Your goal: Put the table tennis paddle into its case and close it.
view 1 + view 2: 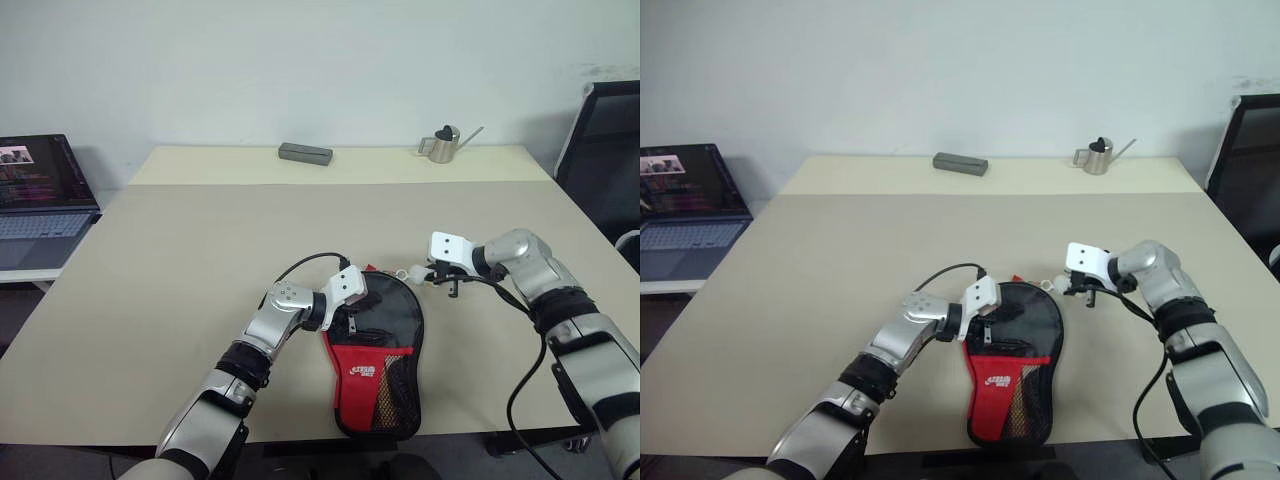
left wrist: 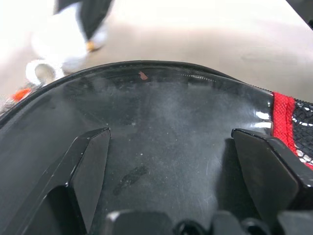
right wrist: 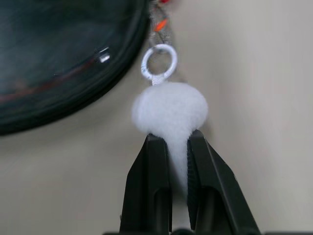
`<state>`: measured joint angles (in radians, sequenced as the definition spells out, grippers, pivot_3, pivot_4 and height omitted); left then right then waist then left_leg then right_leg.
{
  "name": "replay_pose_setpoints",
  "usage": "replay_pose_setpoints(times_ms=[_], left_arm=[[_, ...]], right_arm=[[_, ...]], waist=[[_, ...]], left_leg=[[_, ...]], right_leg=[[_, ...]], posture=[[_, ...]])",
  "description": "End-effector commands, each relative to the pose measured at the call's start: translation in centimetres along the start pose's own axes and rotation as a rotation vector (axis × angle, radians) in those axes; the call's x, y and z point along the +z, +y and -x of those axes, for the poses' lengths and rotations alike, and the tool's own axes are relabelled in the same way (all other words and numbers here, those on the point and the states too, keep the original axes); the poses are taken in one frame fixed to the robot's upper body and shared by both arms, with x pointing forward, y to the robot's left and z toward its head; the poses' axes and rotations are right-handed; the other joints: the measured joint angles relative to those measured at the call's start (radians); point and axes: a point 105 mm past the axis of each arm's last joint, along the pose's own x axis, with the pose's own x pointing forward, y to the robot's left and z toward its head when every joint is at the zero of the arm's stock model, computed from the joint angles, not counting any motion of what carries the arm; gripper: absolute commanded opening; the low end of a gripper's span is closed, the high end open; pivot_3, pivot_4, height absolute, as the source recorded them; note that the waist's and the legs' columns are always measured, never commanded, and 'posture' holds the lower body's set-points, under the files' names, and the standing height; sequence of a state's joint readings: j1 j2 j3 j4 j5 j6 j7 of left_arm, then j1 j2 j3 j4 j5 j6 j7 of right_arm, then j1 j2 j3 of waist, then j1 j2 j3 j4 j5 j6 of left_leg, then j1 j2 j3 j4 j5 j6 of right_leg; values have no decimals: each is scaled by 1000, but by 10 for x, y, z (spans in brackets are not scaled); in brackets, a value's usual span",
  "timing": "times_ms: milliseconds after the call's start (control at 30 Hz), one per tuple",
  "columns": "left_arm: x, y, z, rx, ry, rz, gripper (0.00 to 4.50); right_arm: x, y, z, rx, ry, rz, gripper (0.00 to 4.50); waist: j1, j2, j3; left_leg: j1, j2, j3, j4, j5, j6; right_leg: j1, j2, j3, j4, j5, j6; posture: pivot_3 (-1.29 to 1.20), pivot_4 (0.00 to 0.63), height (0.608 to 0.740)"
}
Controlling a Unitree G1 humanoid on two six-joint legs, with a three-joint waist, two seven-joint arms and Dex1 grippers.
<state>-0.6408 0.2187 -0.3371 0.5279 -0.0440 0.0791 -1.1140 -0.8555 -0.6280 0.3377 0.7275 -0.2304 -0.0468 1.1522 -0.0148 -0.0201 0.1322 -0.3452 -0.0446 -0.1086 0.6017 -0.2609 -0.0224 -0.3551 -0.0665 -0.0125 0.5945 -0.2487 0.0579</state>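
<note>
The right gripper point(image 3: 178, 142) pinches the fluffy charm point(image 3: 169, 108) at the case's point(image 1: 375, 370) two o'clock; the left gripper point(image 2: 171, 147) gapes empty. Fluff may slip free under pull.

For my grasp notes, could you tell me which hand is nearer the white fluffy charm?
Right: the right hand is pinching the white fluffy charm; the left hand rests open on the case, apart from it.

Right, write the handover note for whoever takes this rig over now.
Right gripper: shut on the white fluffy charm at the case's zip end.
Left gripper: open, fingers spread over the round end of the case.
Case lies flat at the near table edge. The paddle itself can't be made out; whether it is inside can't be confirmed.
Left: pull the zip round, confirm closed.
</note>
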Motion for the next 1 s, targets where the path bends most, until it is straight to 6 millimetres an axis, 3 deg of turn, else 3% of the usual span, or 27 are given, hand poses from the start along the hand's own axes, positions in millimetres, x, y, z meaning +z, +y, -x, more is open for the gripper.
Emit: replay_pose_setpoints(times_ms=[33,533,1000], left_arm=[[-8,-2,-3,-10,27,18,4332],[-40,-15,-15,-80,144,-77,4332],[-54,-24,-15,-149,214,-71,4332]], right_arm=[[0,1,16,-6,9,23,13],[-7,22,37,-10,28,-23,12],[-20,57,79,65,92,-48,10]], waist=[[2,0,0],[22,0,-4],[25,0,-9]], left_leg=[[0,0,0,1,0,0],[0,-1,-1,5,0,0],[0,-1,-2,5,-1,1]], right_leg=[[1,0,0,0,0,0],[3,-1,-1,0,0,2],[4,-1,-2,-1,-1,2]], posture=[[0,150,740],[0,150,740],[0,150,740]])
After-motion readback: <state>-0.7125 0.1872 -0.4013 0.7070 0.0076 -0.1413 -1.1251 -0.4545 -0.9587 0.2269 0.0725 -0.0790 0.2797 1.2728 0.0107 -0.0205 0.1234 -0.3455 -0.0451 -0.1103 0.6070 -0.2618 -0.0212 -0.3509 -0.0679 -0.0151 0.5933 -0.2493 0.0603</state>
